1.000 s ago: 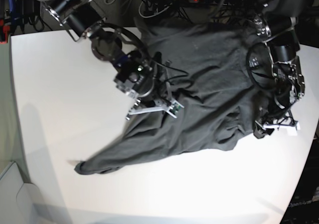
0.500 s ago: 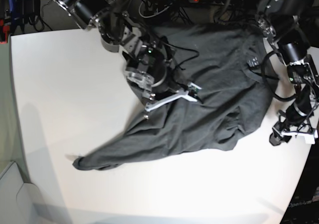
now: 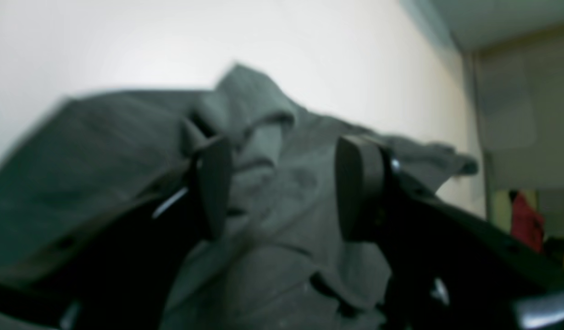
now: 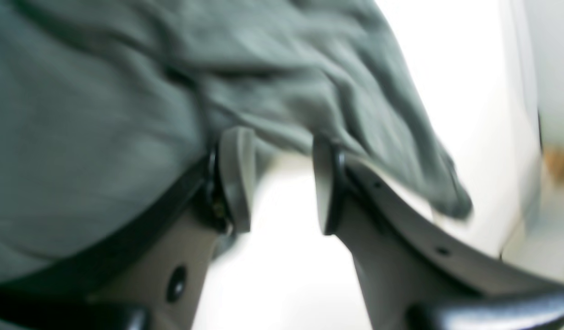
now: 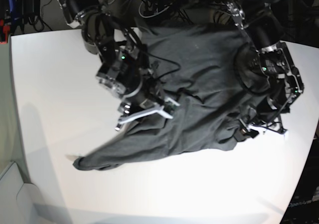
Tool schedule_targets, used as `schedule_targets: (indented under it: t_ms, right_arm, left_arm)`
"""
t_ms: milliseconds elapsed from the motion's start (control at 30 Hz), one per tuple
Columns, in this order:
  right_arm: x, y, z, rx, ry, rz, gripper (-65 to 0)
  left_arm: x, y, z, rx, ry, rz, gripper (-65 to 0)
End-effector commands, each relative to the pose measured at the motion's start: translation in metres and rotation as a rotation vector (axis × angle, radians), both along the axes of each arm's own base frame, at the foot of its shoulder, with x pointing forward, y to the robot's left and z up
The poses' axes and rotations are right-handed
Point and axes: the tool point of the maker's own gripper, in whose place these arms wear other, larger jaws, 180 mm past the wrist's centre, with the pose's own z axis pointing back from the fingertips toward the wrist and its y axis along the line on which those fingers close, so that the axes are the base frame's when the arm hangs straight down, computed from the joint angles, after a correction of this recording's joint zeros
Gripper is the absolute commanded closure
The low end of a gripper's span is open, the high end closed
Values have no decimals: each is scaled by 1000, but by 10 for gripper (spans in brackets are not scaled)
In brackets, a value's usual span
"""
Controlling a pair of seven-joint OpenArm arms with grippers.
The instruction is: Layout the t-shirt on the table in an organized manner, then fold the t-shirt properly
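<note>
The t-shirt (image 5: 199,89) lay crumpled on the table (image 5: 55,94), its bulk toward the far edge and its long axis running slantwise from there down to a thin drawn-out tail (image 5: 92,163) near the front of the base view, on that view's left; it was not yet spread flat. The right gripper (image 5: 143,113) hung at the cloth's edge on that same side, and in its wrist view the jaws stood partly apart with bare table showing between them and the shirt's edge lying just beyond the fingertips (image 4: 236,178), so it held nothing. The left gripper (image 5: 263,129) hovered over the bunched corner on the opposite side; its pads (image 3: 215,185) stood well apart with folds of cloth between and beyond them, but whether they pressed on any fabric could not be told, the view being blurred. Judged from this, the right arm was plainly the nearer to the trailing tail; the tail lay forward of its fingers along the shirt's slant.
</note>
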Motion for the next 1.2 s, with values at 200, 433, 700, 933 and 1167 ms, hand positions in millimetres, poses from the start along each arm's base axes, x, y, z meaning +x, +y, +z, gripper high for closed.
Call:
schedule_targets:
  t_ms: [200,433,700,933,1167]
  right_arm:
    - [21,-36,-1,14,26,-88,-259]
    - [13,-83,-38,-10,161,-256,-369]
    - [-26,-101,-74,-3,268,-313,-369]
    - [-57,-89,-95,36,318,-278,-369]
    - [-74,-51,-101,46,343,-163,-369]
  left_arm:
    - [0,-8,-34,150,20,3,-351]
    - [-2,25,-50,191,72,28,-351]
    - [5,40,-48,210,74,42,-351]
    - [17,40,-36,211,45,45,-351]
    - [17,37,-36,208,46,39,-351]
